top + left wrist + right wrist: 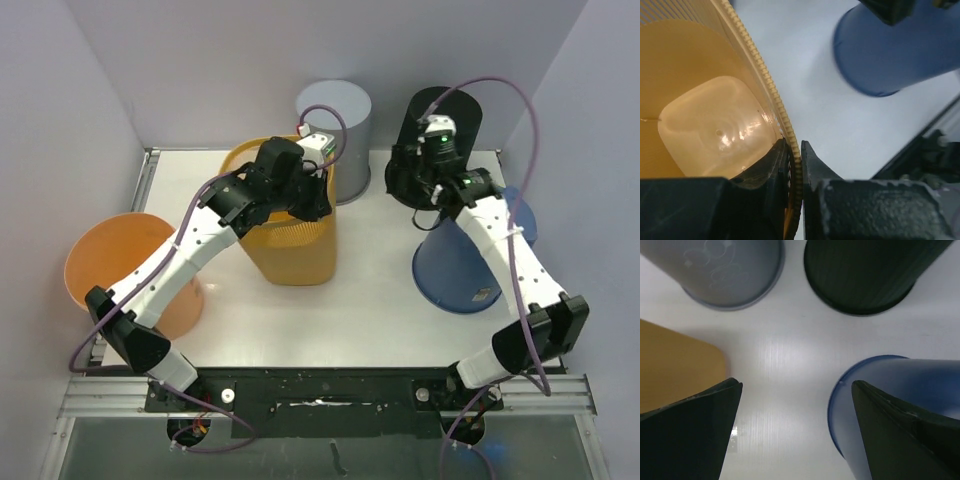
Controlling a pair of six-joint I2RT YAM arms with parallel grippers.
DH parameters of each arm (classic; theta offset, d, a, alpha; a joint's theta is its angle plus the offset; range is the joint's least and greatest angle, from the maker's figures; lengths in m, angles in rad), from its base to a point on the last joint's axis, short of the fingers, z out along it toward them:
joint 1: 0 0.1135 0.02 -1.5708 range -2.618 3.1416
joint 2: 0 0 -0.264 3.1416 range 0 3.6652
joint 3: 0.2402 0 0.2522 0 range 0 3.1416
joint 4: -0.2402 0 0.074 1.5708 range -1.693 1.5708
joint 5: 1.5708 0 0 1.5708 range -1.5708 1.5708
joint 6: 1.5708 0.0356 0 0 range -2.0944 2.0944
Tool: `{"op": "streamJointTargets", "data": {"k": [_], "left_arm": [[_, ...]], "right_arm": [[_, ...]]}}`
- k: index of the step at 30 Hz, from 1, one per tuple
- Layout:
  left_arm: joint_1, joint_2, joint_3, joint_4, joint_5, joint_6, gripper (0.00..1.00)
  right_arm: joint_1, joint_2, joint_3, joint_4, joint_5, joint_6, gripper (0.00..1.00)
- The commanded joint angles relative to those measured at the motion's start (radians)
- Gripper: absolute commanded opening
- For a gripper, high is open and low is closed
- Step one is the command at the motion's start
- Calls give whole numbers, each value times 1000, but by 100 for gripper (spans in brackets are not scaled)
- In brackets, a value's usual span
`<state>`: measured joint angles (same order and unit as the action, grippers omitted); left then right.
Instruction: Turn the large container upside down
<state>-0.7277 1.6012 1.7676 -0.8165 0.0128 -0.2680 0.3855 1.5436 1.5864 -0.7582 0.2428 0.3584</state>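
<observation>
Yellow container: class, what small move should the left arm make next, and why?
Probably a short lift with the left gripper, starting to tip the yellow container: its jaws are shut on the ribbed rim, one finger inside, one outside, and the container stands upright, mouth up, on the table.

My white bench [400, 310] carried five things: yellow container [300, 255] centre-left, orange container [100, 262] at left edge, grey container [345, 105] and black container [460, 105] at back, blue container [455, 272] right.
</observation>
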Motion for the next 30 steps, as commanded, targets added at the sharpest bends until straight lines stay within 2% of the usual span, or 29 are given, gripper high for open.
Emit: {"op": "streamJointTargets", "data": {"k": [1, 3, 5, 8, 11, 13, 15, 18, 20, 22, 25, 27, 30], "left_arm": [[-11, -48, 18, 345, 372, -210, 0], [-2, -45, 26, 387, 462, -251, 0], [22, -69, -40, 514, 574, -340, 0], [92, -125, -251, 910, 728, -582, 0], [170, -145, -447, 1308, 809, -847, 0], [203, -144, -520, 1431, 832, -926, 0], [222, -145, -566, 1464, 854, -945, 0], [248, -160, -606, 1409, 873, -900, 0], [271, -178, -615, 1306, 875, -831, 0], [290, -195, -600, 1133, 866, -723, 0], [304, -204, -532, 838, 795, -497, 33], [305, -201, -501, 684, 741, -386, 43], [310, -196, -480, 549, 675, -268, 57]], "right_arm": [[-58, -113, 72, -8, 18, 15, 98], [-58, -132, 106, -20, 28, 7, 98], [-58, -157, 116, -15, 25, -2, 98], [-59, -197, 98, 3, 26, -20, 98], [-62, -221, 85, -4, 58, -34, 98], [-63, -234, 80, -12, 66, -42, 98], [-62, -241, 79, -27, 60, -49, 98], [-62, -245, 73, -46, 44, -50, 97], [-63, -251, 60, -52, 29, -45, 98], [-62, -259, 43, -53, 8, -39, 98], [-60, -264, 10, -53, -18, -24, 98], [-61, -264, -10, -52, -34, -15, 98], [-60, -260, -31, -57, -60, 1, 98]]}}
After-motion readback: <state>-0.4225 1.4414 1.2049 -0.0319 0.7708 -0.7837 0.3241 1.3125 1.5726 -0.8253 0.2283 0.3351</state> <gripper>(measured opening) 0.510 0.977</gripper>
